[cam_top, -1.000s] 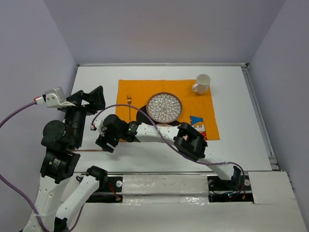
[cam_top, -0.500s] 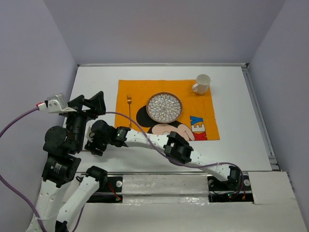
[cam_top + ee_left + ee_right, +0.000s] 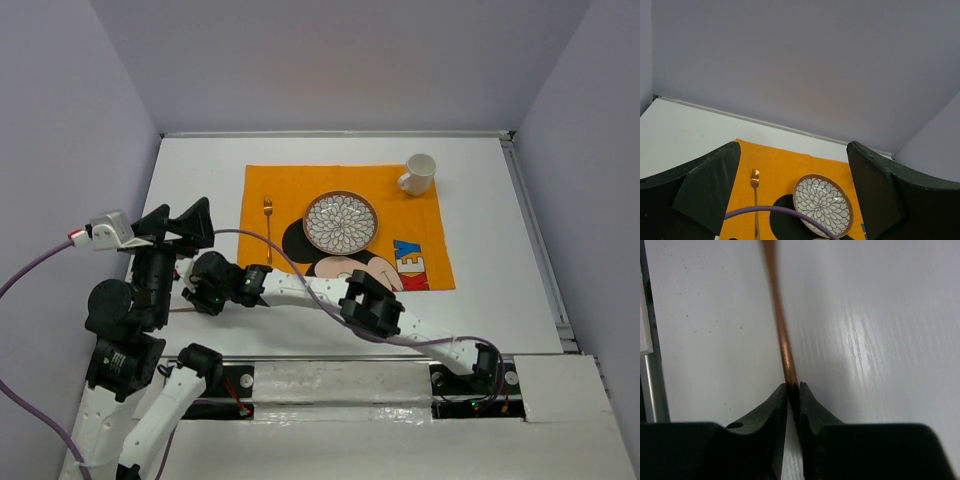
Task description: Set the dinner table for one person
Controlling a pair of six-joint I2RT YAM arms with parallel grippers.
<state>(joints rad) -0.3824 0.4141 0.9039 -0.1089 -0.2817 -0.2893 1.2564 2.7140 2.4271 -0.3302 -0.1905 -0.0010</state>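
Matte white rectangular counter (image 3: pixel 490 260) fills the space ahead of my two bases, walled in on three sides. On it lies an orange cloth mat with a cartoon mouse print (image 3: pixel 300 190). A round plate with a petal pattern (image 3: pixel 341 221) sits near the mat's middle. A slim gold fork (image 3: pixel 268 215) lies to its left, prongs pointing away from me. A white mug (image 3: pixel 420 173) stands at the mat's far right corner.

My right end effector (image 3: pixel 792 387) reaches across to the bare counter left of the mat. Its fingers are pressed together, pinching a thin copper-coloured handle (image 3: pixel 782 340) that lies low over the white surface. I cannot tell which utensil it belongs to.

My left end effector (image 3: pixel 792 195) hangs above the left side with its fingers (image 3: pixel 710 190) spread wide, holding nothing.
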